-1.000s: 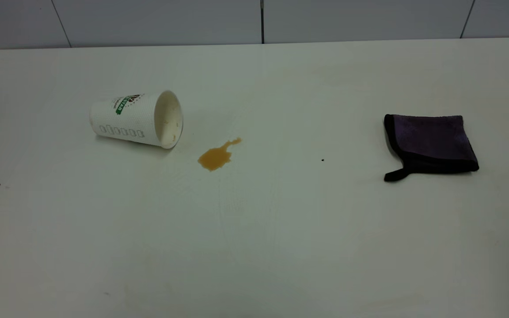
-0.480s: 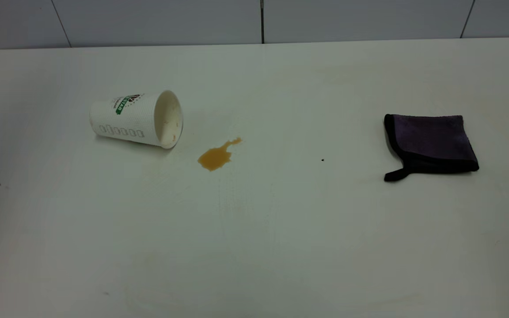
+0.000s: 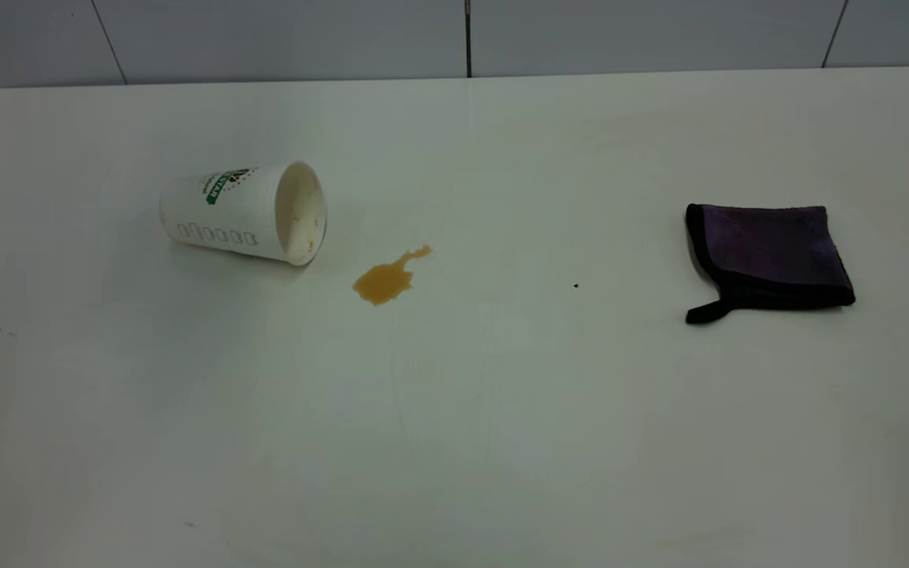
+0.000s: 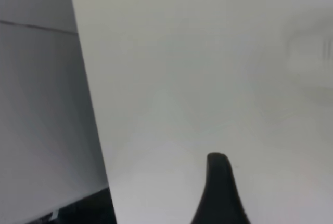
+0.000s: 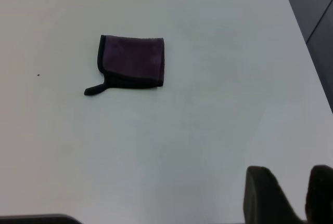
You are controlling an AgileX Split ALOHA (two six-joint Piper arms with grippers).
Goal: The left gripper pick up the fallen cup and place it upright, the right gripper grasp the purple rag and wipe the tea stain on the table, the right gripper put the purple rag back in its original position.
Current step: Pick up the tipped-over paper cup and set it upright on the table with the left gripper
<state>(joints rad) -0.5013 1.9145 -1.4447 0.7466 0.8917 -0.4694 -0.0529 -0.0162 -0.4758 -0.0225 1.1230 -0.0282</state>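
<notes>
The cup lies on its side at the table's left, its mouth turned toward the tea stain, an amber blotch just to its right. The purple rag lies flat at the right, also seen in the right wrist view as the purple rag. Neither gripper appears in the exterior view. The left gripper hovers over bare table near the left edge, open, with one finger in view. The right gripper is well short of the rag, part open and holding nothing.
A tiny black speck sits between stain and rag. The table's left edge runs close by the left gripper. Its right edge lies beyond the rag. A tiled wall stands behind the table.
</notes>
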